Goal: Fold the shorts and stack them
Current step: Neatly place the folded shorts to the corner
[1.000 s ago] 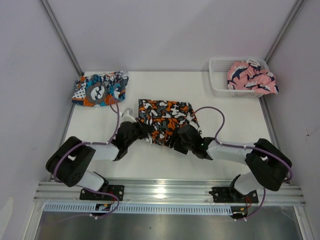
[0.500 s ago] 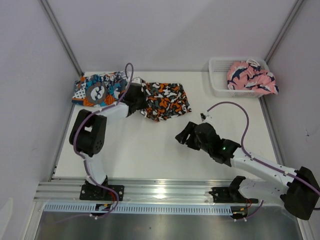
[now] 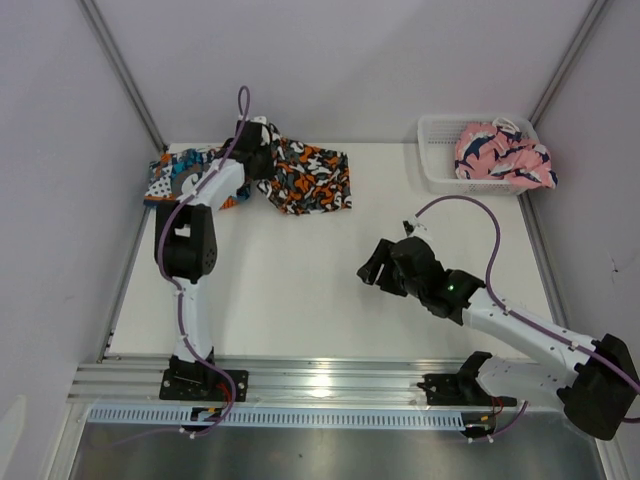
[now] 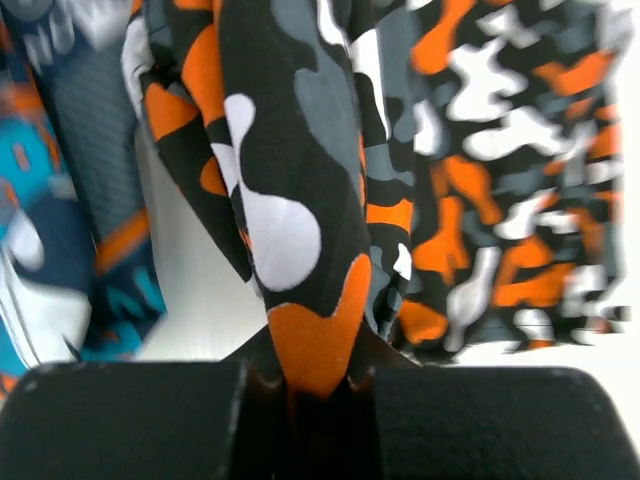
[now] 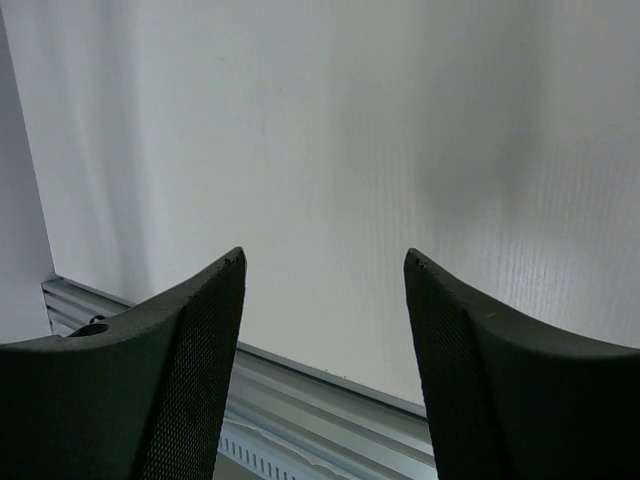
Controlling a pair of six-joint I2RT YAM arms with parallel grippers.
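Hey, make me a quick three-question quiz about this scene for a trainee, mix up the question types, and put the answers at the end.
1. Fill in: the basket holds a ___ garment.
2. True or false: the right fingers hold the camo shorts.
3. Which lies nearest the left fingers? A) basket B) teal shorts C) right fingers

Key: 1 pink; 2 false, they are open over bare table; 3 B.
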